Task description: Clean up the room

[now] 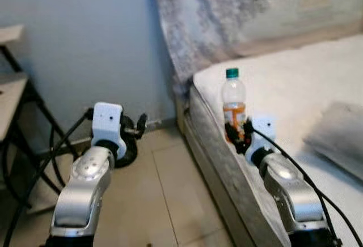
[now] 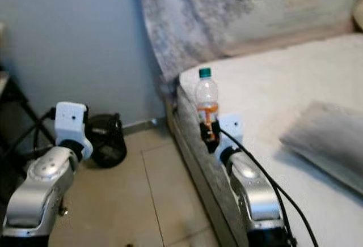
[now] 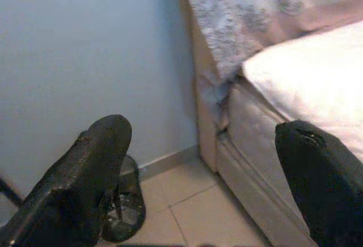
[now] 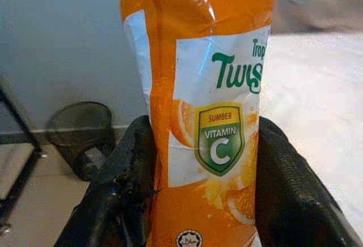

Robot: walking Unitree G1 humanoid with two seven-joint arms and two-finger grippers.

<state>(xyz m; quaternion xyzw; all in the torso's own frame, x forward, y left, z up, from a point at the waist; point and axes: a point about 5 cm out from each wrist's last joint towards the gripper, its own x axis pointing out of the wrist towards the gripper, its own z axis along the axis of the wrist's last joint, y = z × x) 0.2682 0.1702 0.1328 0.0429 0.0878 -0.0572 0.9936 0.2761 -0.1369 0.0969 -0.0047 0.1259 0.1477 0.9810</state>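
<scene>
Right claw (image 1: 238, 135) clamped on orange juice bottle (image 1: 233, 104).
Bottle stands upright at the bed (image 1: 295, 82) edge; left claw (image 3: 204, 173) spread wide, empty, over the floor near the black wastebasket (image 2: 108, 139).

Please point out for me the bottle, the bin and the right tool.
bottle (image 1: 233, 97): left eye view, on its clear upper body.
bin (image 2: 106, 139): right eye view, on its dark mesh wall.
right tool (image 1: 239, 131): left eye view, midway between its fingertips, at the bottle's orange label.

A bedroom: a mattress (image 1: 317, 82) with a pillow (image 1: 340, 136), on tiled floor (image 1: 170, 190).
</scene>
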